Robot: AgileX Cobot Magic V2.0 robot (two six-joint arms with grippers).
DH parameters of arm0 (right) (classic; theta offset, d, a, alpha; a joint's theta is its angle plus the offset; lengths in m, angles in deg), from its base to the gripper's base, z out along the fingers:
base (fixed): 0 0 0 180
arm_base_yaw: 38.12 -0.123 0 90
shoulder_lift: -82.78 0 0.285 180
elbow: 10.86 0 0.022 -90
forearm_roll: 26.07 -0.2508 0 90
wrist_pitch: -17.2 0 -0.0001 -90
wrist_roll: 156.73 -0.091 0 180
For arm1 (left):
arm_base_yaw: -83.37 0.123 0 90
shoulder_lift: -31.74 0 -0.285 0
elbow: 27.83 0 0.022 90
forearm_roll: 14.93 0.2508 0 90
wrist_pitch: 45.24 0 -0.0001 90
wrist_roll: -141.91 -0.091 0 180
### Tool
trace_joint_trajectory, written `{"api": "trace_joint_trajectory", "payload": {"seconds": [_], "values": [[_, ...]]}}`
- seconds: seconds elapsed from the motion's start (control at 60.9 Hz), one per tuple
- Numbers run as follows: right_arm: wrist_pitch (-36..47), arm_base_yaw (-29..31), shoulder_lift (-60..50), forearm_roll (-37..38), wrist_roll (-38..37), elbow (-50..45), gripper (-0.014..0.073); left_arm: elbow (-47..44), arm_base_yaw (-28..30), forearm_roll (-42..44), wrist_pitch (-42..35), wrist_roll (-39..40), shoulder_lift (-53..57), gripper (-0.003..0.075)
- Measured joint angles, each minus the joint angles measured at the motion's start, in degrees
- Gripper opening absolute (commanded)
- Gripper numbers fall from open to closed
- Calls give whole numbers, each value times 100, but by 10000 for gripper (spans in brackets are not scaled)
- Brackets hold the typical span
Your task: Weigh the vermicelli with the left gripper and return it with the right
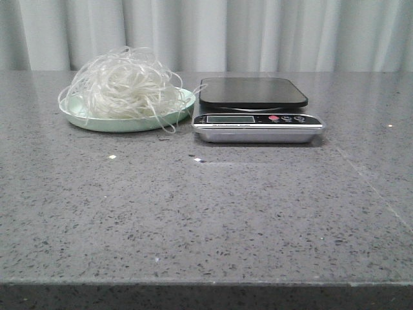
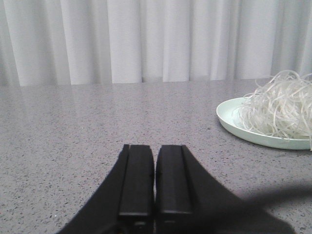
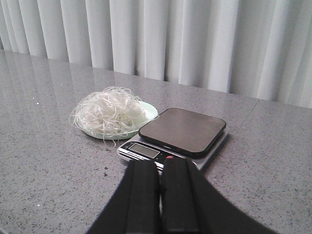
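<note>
Starting arrangement for the weighing task. The vermicelli [image 1: 126, 84], a loose tangle of thin translucent strands, is heaped on a pale green plate [image 1: 84, 119] at the far left of the grey speckled table [image 1: 206, 213], just beside a digital kitchen scale [image 1: 257, 110] whose dark platform carries nothing; a few strands trail over the plate rim toward the scale. The left gripper [image 2: 155, 180] hovers low over bare table with the plate off to one side, its two fingers pressed together and holding nothing. The right gripper [image 3: 160, 195] is likewise closed and empty, facing scale and plate. The bundle is judged very light, springy and compressible; strands may snag, slip through the fingers or shed if pinched at the fringe. The likeliest secure hold is a wide-open descent onto the dense centre of the heap, closing deep enough to gather many strands while staying clear of the plate.
</note>
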Motion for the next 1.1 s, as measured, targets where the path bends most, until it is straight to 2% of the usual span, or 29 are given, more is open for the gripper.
{"api": "trace_joint_trajectory", "payload": {"seconds": [0.69,0.821,0.871,0.887,0.986,1.101], "values": [[60,138,0,43,0,-53,181,0,0,0,0,22,0,127],[394,837,0,293,0,-385,181,0,0,0,0,22,0,127],[672,1315,0,367,0,-614,181,0,0,0,0,22,0,127],[638,1267,0,367,0,-587,181,0,0,0,0,22,0,127],[1175,1986,0,391,0,-1047,181,0,0,0,0,22,0,127],[1585,2434,-150,396,0,-1529,181,0,0,0,0,22,0,127]]}}
